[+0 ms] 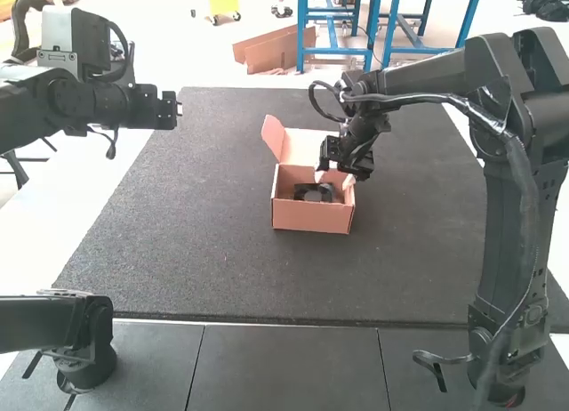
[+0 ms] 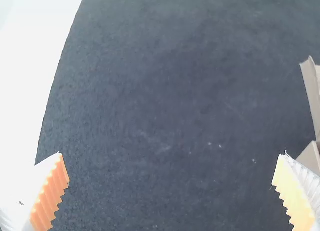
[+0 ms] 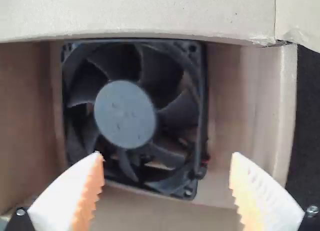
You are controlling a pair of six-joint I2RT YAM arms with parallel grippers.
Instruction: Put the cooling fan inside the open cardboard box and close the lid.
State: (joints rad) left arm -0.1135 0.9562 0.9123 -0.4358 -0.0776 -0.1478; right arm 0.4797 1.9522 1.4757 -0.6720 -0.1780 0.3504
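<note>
Your right gripper (image 3: pixel 166 163) is hovering wide open over the cooling fan (image 3: pixel 125 113) inside the cardboard box (image 1: pixel 311 213) — left gripper (image 2: pixel 170 160) gaping empty too.

One cooling fan (image 3: pixel 130 116), one cardboard box (image 1: pixel 311 215), one black mat (image 1: pixel 196 242)

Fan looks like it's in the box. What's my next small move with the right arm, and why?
Probably lift the right gripper clear of the cardboard box: the cooling fan already lies inside, the fingers are open and not gripping it, and the lid still stands open, waiting to be folded down.
</note>
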